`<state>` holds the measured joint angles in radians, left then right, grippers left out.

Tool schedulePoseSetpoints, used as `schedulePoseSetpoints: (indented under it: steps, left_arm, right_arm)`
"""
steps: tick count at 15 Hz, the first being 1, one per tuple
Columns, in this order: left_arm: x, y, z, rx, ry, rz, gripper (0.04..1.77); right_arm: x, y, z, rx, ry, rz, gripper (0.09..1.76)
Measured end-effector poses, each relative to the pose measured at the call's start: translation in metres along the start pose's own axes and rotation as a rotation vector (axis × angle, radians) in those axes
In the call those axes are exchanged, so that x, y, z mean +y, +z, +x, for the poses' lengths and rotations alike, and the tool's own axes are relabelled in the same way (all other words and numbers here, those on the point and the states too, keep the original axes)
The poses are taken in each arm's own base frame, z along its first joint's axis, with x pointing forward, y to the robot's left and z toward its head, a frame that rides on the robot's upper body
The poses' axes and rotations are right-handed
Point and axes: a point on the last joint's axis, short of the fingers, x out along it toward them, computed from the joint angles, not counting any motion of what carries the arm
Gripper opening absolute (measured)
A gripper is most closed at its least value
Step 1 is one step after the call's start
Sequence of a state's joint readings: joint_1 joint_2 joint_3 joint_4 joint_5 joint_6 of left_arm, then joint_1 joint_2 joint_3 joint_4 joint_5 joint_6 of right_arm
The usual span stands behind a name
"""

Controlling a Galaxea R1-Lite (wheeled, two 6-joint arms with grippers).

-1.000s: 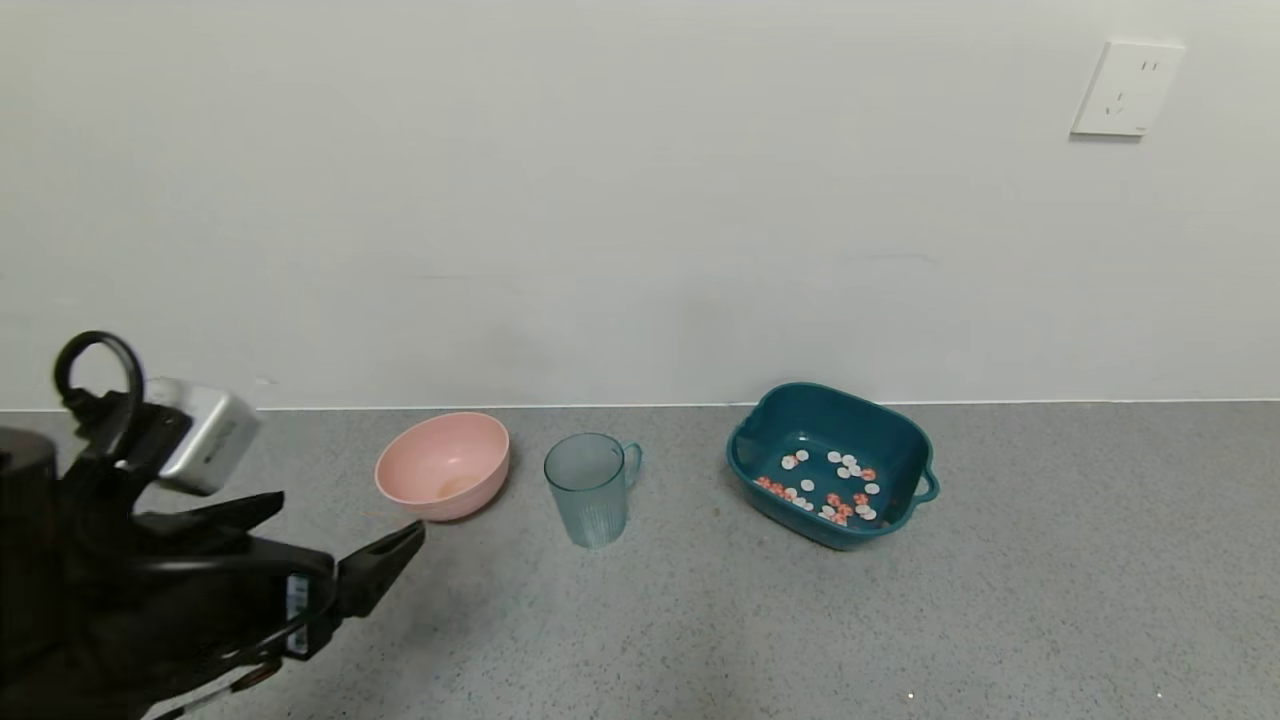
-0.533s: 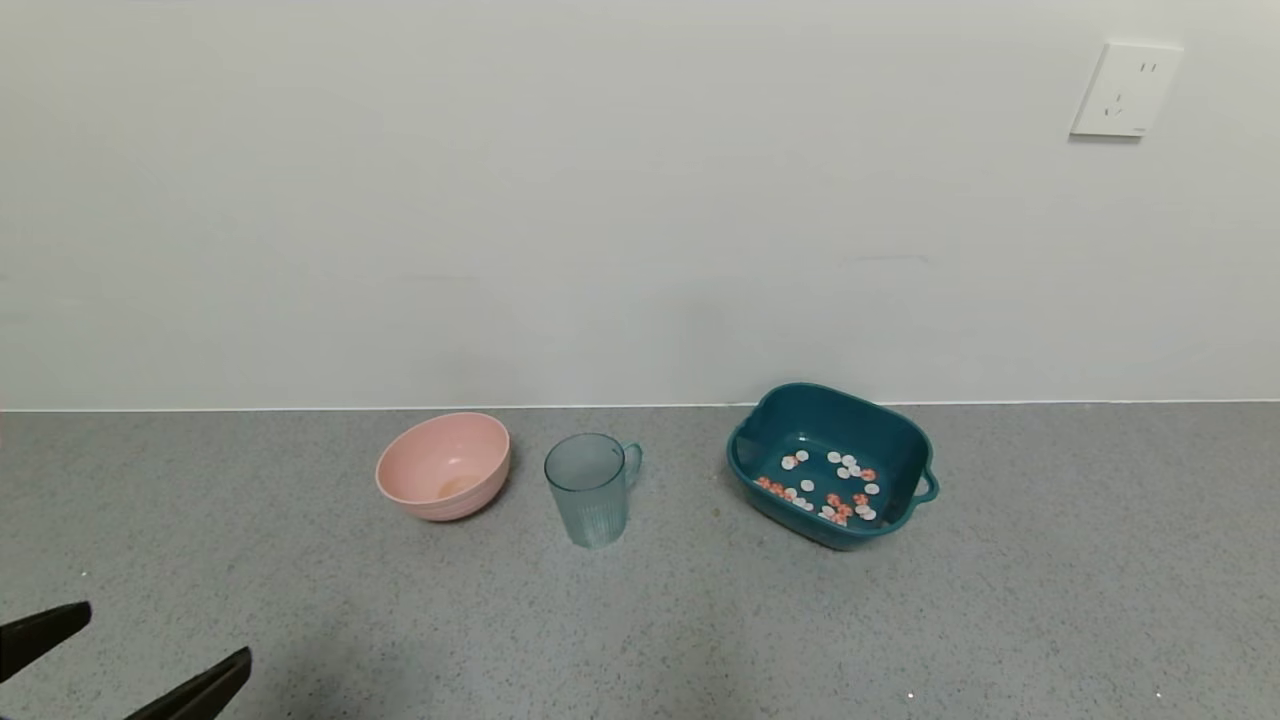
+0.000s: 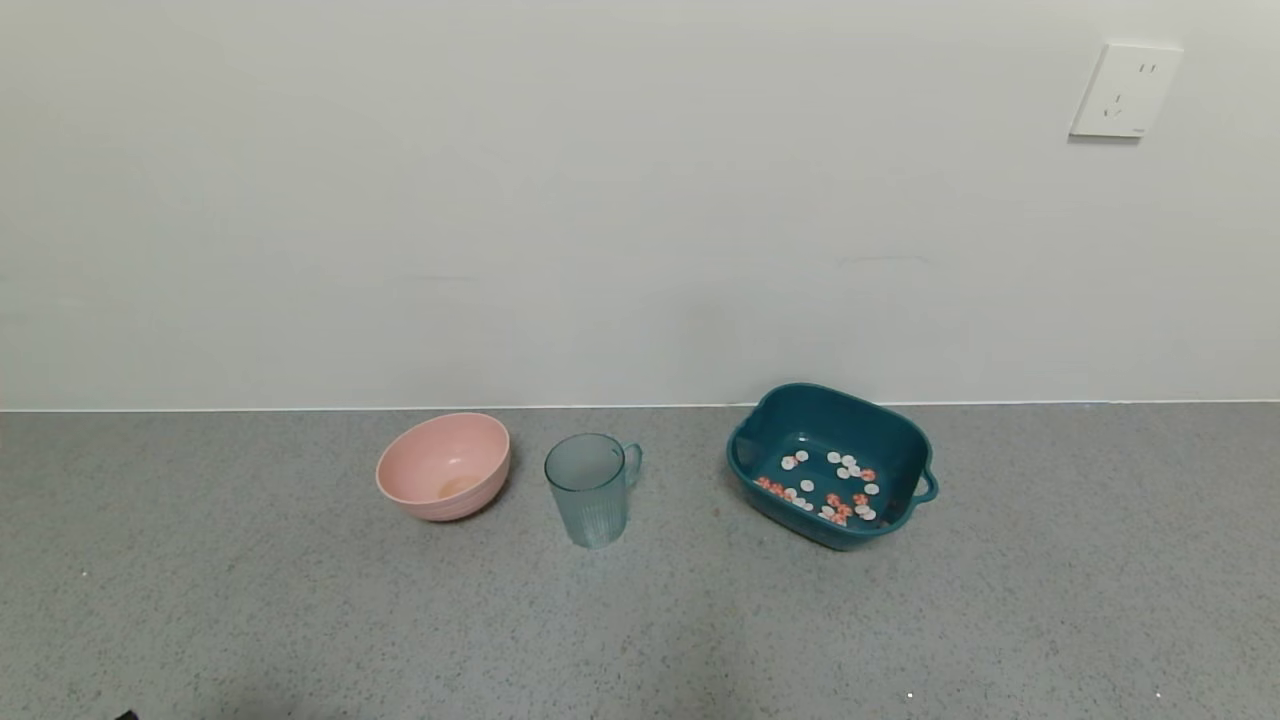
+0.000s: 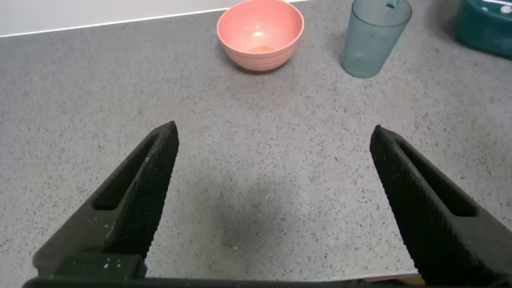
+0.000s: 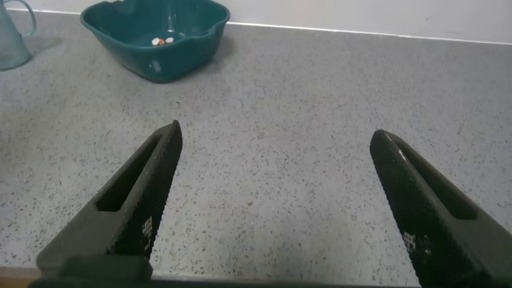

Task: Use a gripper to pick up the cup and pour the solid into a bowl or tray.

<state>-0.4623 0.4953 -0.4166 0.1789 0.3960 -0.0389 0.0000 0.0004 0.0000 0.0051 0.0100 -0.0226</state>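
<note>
The small white and orange-red round pieces (image 3: 828, 488) already lie in the dark teal plastic basin (image 3: 905, 448), the ribbed translucent blue-green cup (image 3: 590, 490) stands upright and seemingly empty on the grey speckled desk (image 3: 300, 620), so the pour looks done, with the left claw (image 4: 272, 200) and right claw (image 5: 276, 200) both released, raised and well apart from it.

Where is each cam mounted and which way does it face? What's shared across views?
Head view: on the head, facing forward and down at the counter: pink bowl, cup, teal basin holding the solid; neither arm shows.
Left wrist view: behind the open left tool, raised over the counter, facing pink bowl and cup.
Right wrist view: behind the open right tool, facing the basin, cup at the frame edge.
Shared: cup in all three; basin in all three.
</note>
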Motion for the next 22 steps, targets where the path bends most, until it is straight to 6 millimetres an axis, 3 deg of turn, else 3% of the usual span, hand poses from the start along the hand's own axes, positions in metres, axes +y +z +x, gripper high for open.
schedulePoseSetpoints:
  steps: [7, 12, 17, 22]
  left_arm:
    - [-0.001, -0.038, -0.017, -0.047, 0.152, -0.05, 1.72]
    - [-0.006, -0.067, -0.03, -0.158, 0.166, -0.051, 1.72]
    - [-0.008, -0.09, -0.021, -0.352, 0.136, 0.002, 1.72]
    - [-0.011, -0.105, -0.014, -0.264, 0.059, 0.038, 1.72]
  right_arm:
    - [0.0, 0.0, 0.0, 0.0, 0.0, 0.0, 1.71]
    - [0.0, 0.0, 0.0, 0.0, 0.0, 0.0, 1.71]
    - [0.0, 0.0, 0.0, 0.0, 0.0, 0.0, 1.71]
    - [0.0, 0.0, 0.0, -0.001, 0.0, 0.0, 1.71]
